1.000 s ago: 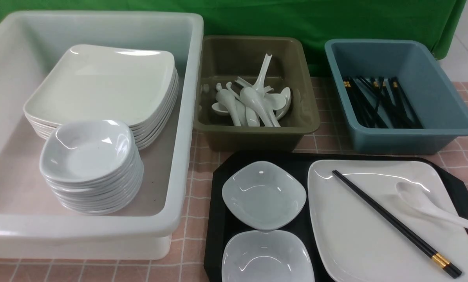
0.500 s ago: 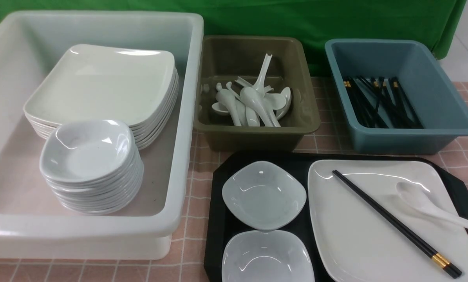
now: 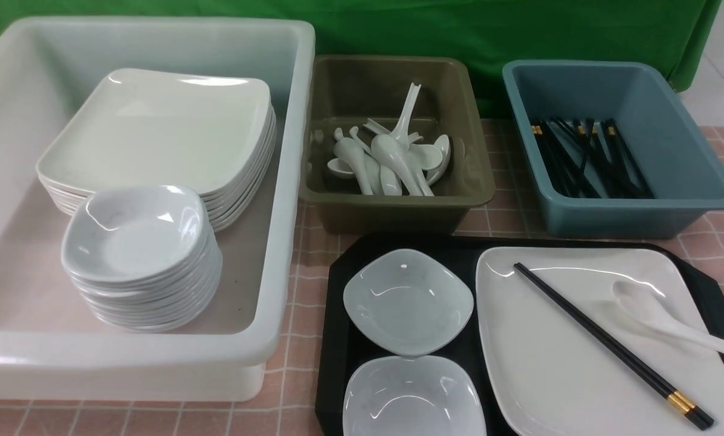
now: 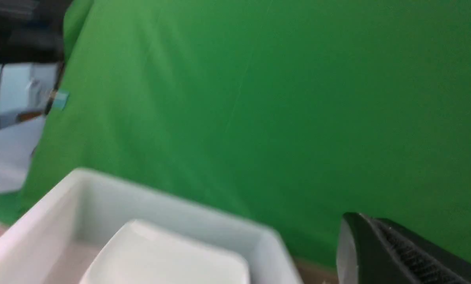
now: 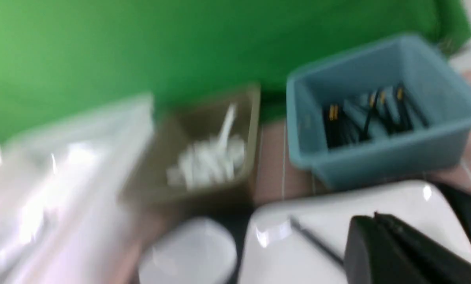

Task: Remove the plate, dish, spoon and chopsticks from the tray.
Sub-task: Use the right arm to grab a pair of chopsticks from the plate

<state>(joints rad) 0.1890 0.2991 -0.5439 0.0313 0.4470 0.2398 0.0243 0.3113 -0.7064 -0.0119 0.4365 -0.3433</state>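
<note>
Left gripper and right gripper out of front view, both shut, tray at 5 o'clock, plate on its 3 o'clock half, chopsticks and spoon resting on plate, dishes at 9 o'clock
</note>
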